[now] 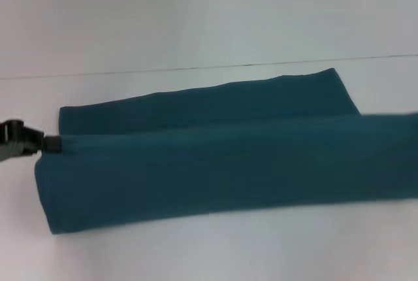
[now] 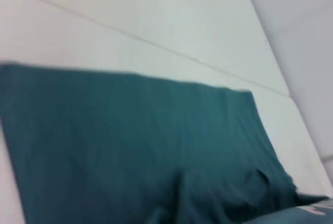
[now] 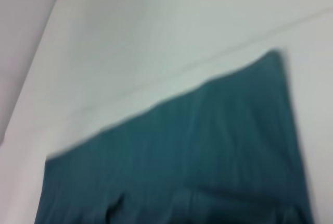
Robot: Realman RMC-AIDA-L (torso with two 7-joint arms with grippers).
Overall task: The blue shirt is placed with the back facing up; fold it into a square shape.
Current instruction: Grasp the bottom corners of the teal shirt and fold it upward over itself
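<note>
While the blue shirt (image 1: 215, 163) lies across the white table (image 1: 196, 13) as a long band w/ a near layer folded over, the left gripper (image 1: 49, 142) is clamped on its left edge. Right gripper's fingers nearly shut, most likely on the shirt's right end.

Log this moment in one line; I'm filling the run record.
shirt: folded lengthwise strip | left gripper: gripping shirt's left end | right gripper: nearly shut, most likely on shirt's right end
</note>
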